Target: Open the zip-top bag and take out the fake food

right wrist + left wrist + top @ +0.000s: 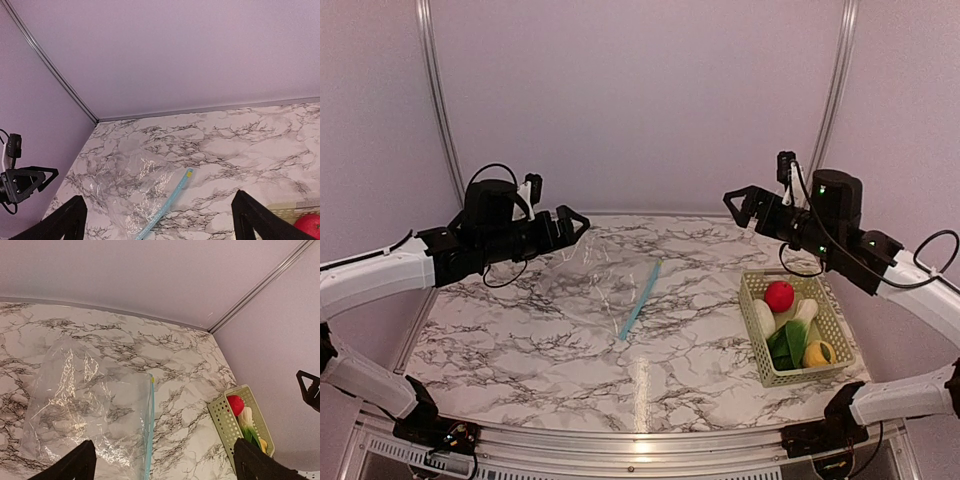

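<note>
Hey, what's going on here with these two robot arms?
Two robot arms are dealing with a clear zip-top bag. Neither holds anything: the left gripper and right gripper both hover open above the table. The bag lies flat between them and looks empty. The fake food, a red ball, a white piece, a leafy vegetable and a yellow fruit, sits in the lattice basket on the right.
</note>
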